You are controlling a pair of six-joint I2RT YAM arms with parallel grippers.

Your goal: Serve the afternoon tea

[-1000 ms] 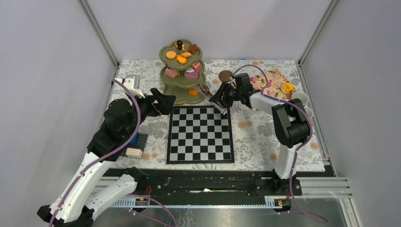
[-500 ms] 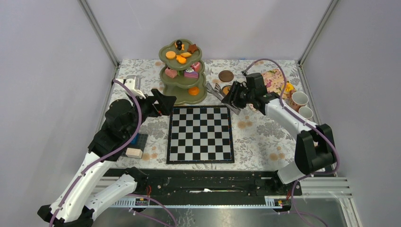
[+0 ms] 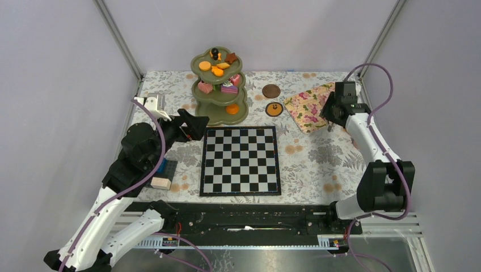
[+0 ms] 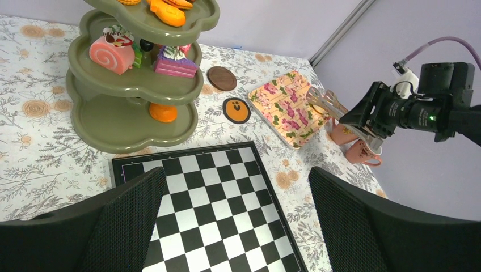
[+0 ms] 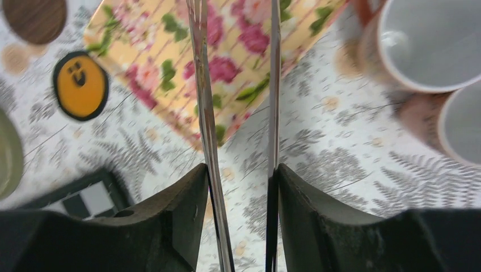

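Observation:
The olive-green three-tier stand point(image 3: 220, 85) stands at the back centre with orange, pink and brown pastries on its tiers; it also shows in the left wrist view point(image 4: 130, 107). My right gripper point(image 3: 330, 113) is half open around metal tongs point(image 5: 199, 85) and holds them over the edge of a floral mat point(image 3: 306, 105), next to two pink cups point(image 5: 425, 39). The tongs point(image 4: 323, 101) and cups point(image 4: 363, 153) show in the left wrist view. My left gripper point(image 3: 195, 123) is open and empty, just left of the stand's base, over the chessboard's far left corner.
A black-and-white chessboard point(image 3: 240, 160) lies at the centre. An orange face coaster point(image 3: 274, 109) and a brown coaster point(image 3: 271, 90) lie right of the stand. Blue and beige blocks point(image 3: 161, 182) sit at the left under my left arm. Frame posts stand at the back corners.
My right arm has swung from the stand's right side to the right, over the floral mat and cups, carrying the tongs. My left arm has barely moved.

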